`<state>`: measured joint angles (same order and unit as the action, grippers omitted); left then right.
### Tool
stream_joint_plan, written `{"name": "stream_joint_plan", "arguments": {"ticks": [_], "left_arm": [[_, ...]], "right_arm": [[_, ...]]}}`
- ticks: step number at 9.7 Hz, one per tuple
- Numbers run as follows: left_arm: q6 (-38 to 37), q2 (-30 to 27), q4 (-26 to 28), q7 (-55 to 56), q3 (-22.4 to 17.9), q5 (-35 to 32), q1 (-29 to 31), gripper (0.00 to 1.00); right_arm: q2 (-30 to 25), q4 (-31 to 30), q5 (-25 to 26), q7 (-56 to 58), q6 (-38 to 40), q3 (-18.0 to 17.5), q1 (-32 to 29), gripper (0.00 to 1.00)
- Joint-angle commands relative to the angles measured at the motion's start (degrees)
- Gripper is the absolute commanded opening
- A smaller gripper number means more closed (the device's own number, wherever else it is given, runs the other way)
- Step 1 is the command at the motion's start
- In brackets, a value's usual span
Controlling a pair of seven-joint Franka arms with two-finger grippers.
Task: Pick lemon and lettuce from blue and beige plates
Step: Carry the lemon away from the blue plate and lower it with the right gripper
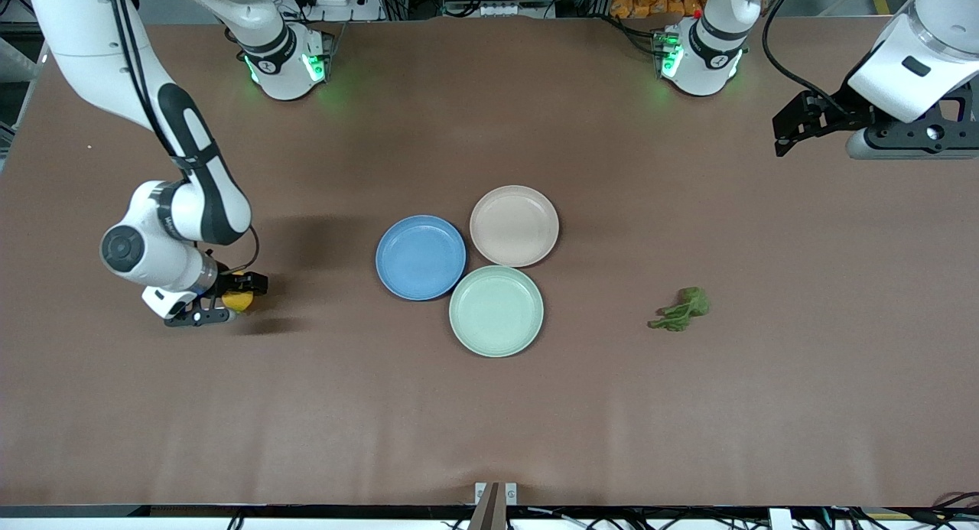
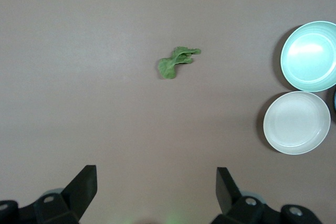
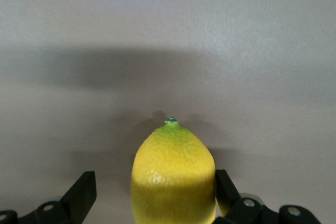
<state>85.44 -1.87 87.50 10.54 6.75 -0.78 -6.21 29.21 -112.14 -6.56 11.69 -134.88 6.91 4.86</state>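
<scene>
The yellow lemon [image 1: 236, 301] sits on the table at the right arm's end, between the fingers of my right gripper [image 1: 246, 297]. In the right wrist view the lemon [image 3: 173, 177] touches one finger and a gap shows at the other; the right gripper [image 3: 155, 192] is open. The lettuce [image 1: 682, 310] lies on the bare table toward the left arm's end. My left gripper [image 1: 788, 132] is open and empty, up over that end of the table. The left wrist view shows the lettuce [image 2: 177, 61] ahead of the left gripper [image 2: 156, 187]. The blue plate [image 1: 421, 256] and beige plate [image 1: 514, 225] are empty.
A mint-green plate [image 1: 496, 310] stands empty, touching the other two and nearer to the front camera. The left wrist view shows it [image 2: 310, 56] beside the beige plate [image 2: 296, 122]. The three plates cluster mid-table.
</scene>
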Motion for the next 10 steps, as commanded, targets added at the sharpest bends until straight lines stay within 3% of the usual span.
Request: {"name": "stream_joint_plan", "arguments": {"ticks": [1,6,10], "left_arm": [[-1.16,0.38,-1.11,-0.69,0.10,-1.07,-0.21,1.00],[-1.16,0.38,-1.11,-0.52,0.10,-0.89,-0.21,1.00],[-1.16,0.38,-1.11,-0.52,0.10,-0.98,-0.21,1.00]], "right_arm": [[-0.90,3.93,-1.00,0.26,4.53,-0.32,-0.11,1.00],[-0.56,14.29,-0.04,0.35,16.72,-0.23,-0.81,1.00],[-1.51,18.27,2.50,0.44,20.79,-0.23,-0.73,1.00]]}}
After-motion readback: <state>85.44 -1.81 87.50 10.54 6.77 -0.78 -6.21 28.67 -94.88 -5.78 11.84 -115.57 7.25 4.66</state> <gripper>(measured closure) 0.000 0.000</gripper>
